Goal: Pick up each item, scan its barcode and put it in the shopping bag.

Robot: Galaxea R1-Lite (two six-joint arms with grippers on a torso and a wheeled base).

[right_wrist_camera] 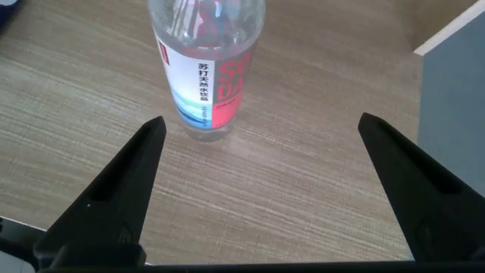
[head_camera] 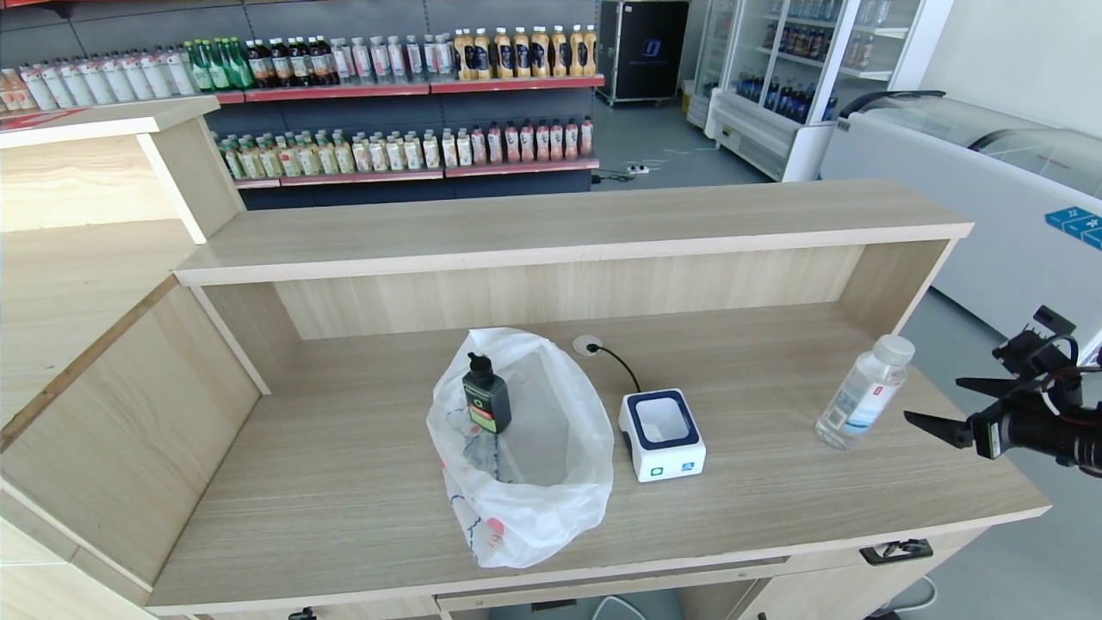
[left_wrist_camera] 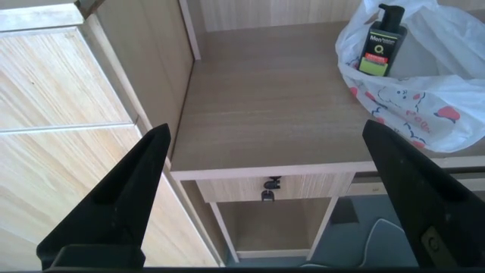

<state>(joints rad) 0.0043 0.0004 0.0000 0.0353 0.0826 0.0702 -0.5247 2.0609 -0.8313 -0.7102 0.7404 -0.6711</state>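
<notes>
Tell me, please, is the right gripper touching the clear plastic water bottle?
Apart: the right wrist view shows bare counter between the gripper and the clear plastic bottle.

Counter (head_camera: 775,482): pale wood, fine straight grain throughout.
Shopping bag (head_camera: 551,482): translucent white; I note scattered pink-red blobs and dark blue line prints.
Pump bottle (head_camera: 485,398): black body and pump head; label red above, green below.
Scanner (head_camera: 661,435): white housing, navy frame round a pale window, small green and blue marks on the front face.
Cable (head_camera: 622,366): black.
Water bottle (head_camera: 863,393): clear, white cap; label white with blue and a red panel.
My right gripper (head_camera: 934,399) and my left gripper (left_wrist_camera: 267,130): matt black.
</notes>
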